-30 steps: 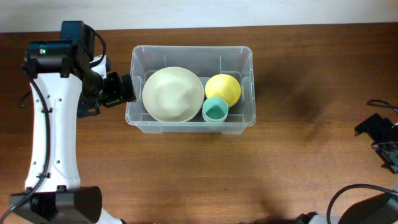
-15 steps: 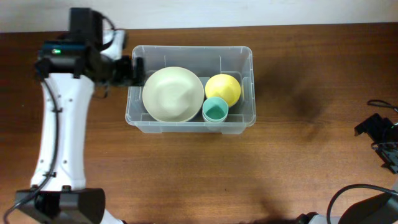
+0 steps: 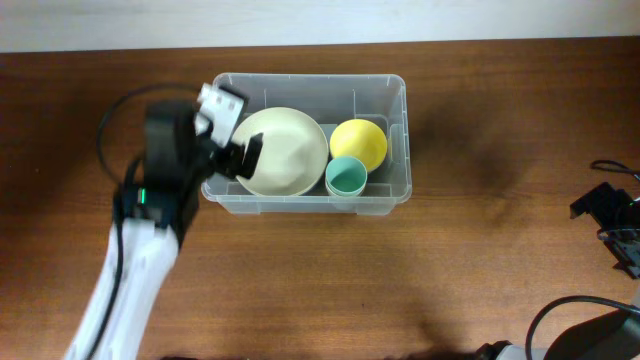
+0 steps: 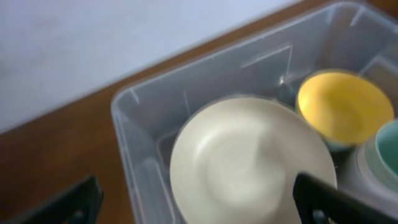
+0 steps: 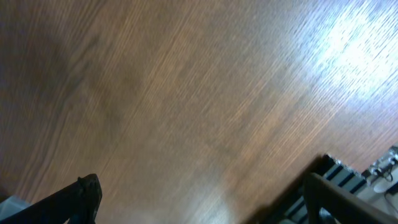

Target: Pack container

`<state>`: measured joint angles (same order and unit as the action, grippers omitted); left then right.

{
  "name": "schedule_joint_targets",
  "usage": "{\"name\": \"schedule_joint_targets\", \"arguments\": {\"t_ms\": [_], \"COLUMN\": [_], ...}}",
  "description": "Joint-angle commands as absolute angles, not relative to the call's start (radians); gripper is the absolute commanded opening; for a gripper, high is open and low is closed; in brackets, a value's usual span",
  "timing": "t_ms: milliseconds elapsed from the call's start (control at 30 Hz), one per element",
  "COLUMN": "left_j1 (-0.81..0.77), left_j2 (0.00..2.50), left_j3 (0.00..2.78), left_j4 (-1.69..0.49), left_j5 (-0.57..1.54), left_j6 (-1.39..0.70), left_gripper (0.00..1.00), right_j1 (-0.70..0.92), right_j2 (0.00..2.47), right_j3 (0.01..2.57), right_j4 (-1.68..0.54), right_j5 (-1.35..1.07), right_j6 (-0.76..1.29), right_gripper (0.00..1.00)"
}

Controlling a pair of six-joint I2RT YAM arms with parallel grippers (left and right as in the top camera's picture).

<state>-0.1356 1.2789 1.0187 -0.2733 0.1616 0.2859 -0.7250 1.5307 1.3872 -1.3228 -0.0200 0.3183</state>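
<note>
The container (image 3: pixel 310 79) is a clear plastic tub at the back middle of the table. Inside it lie a large cream bowl (image 3: pixel 285 150), a yellow bowl (image 3: pixel 358 142) and a teal cup (image 3: pixel 346 177). My left gripper (image 3: pixel 232 158) hovers open above the tub's left wall, one finger outside and the other over the cream bowl, holding nothing. The left wrist view shows the container's rim (image 4: pixel 186 68), the cream bowl (image 4: pixel 249 162), the yellow bowl (image 4: pixel 345 106) and the teal cup (image 4: pixel 388 149) beyond the left gripper (image 4: pixel 199 205). My right gripper (image 5: pixel 202 199) is open over bare wood.
The right arm (image 3: pixel 610 215) sits at the table's far right edge with cables beside it. A pale wall runs behind the table's back edge (image 4: pixel 93 99). Brown wooden tabletop (image 3: pixel 400 280) surrounds the tub.
My left arm has swung from beside the tub's back left corner to above its left wall, over the cream bowl's edge. The gripper stayed open. The right arm has not moved.
</note>
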Motion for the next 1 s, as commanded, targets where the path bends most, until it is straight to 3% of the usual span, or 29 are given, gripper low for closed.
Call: {"name": "schedule_joint_targets", "arguments": {"t_ms": [0,200,433,833,967], "left_j1": [-0.095,-0.027,-0.005,-0.005,0.001], "left_j2": [1.075,0.658,0.332,0.135,0.071], "left_j3": [0.76,0.355,0.134,0.013,0.009], "left_j4": [-0.086,0.193,0.318,0.326,0.221], "left_j5": [0.175,0.176,0.175,0.174,0.16], "left_j6": [0.309,0.308,0.309,0.309,0.308], "left_gripper": [1.0,1.0,1.0,1.0,1.0], "right_j1": [-0.727,-0.727,-0.727,-0.727,-0.727], "right_j2": [1.534,1.534,1.534,1.534,1.534], "right_j3": [1.386,1.386,1.386,1.386,1.386], "right_j4": [-1.322,-1.322,-1.322,-1.322,-1.322], "right_j5": [-0.018,-0.018,-0.018,-0.018,-0.018], "right_j6": [0.33,0.33,0.33,0.33,0.33], "right_gripper": [0.99,0.99,0.99,0.99,0.99]}}
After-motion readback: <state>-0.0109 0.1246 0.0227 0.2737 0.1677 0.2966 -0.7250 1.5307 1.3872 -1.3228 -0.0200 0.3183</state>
